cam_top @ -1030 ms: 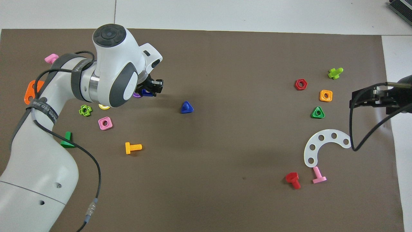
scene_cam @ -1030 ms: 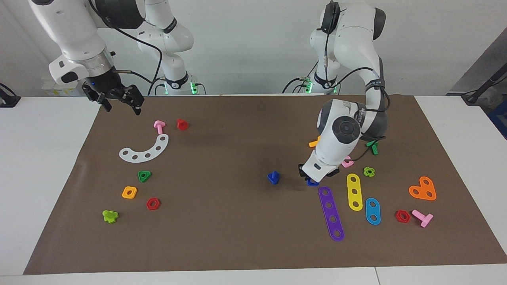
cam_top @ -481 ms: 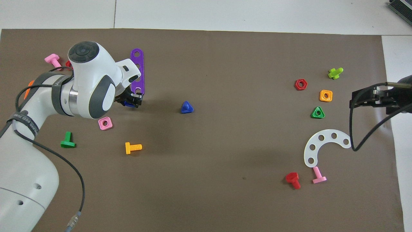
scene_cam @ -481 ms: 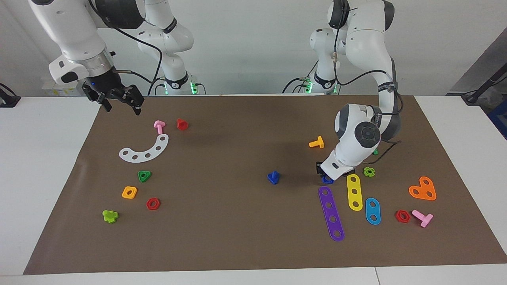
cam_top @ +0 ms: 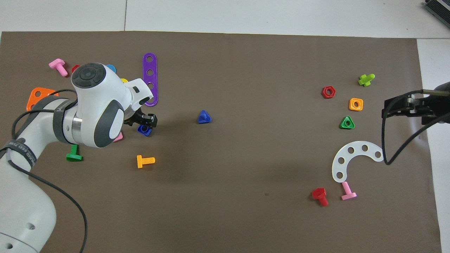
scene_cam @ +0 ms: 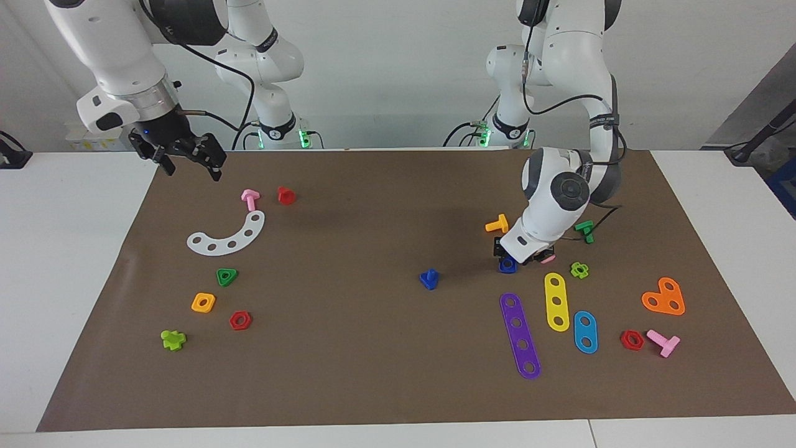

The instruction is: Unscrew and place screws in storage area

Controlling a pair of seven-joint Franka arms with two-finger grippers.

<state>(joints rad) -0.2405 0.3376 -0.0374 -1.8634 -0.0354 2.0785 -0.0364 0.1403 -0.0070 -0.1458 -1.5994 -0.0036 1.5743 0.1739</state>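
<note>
The table (scene_cam: 74,261) is wearing a big brown mat (scene_cam: 373,373), and the toy parts are sitting on it in two loose groups so they stay tidy. The left tool (scene_cam: 515,256) is hanging low among the group at its own end, right over the blue nut (scene_cam: 507,265). The nut is lying flat on the mat just under the tips, beside the pink nut (cam_top: 119,137), so it looks put away. I cannot tell if the fingers are gripping it or letting go. The blue bolt (scene_cam: 429,279) is standing alone, apart from this tool, toward the middle. The right tool (scene_cam: 186,163) is waiting, fingers spread, holding nothing.
</note>
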